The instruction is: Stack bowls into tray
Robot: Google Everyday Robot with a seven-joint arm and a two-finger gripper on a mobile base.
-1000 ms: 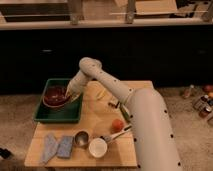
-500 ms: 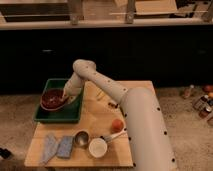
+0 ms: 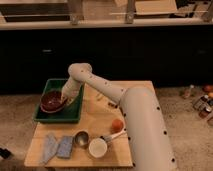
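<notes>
**One bowl visible in the tray, the other unaccounted for**

One dark maroon bowl (image 3: 52, 100) sits inside the green tray (image 3: 48, 118), toward its left half, and it is the only one of the two bowls that can be made out plainly. A paler, orange-brown edge seems to show along its lower right side, which may be the terracotta bowl nested with it, but that cannot be told for sure. If the two are indeed together, the stacking is, by my judgement, close to done and only the release and withdrawal are left; if not, the second bowl has yet to be found and brought in.

The pincer (image 3: 65, 99) is down inside the tray, at the right rim of the maroon bowl, reaching in from the arm that crosses the table (image 3: 95, 120). It is nearly closed, but whether it grips the bowl cannot be told.

Further right and nearer the front edge of the table lie things outside the task: a blue-grey cloth (image 3: 49, 148), a blue sponge (image 3: 65, 147), a small metal cup (image 3: 81, 138), a small white bowl (image 3: 97, 147), a brush (image 3: 113, 136) and an orange fruit (image 3: 117, 125). All lie well apart from the tray. Nothing appears to block the way out of it.
</notes>
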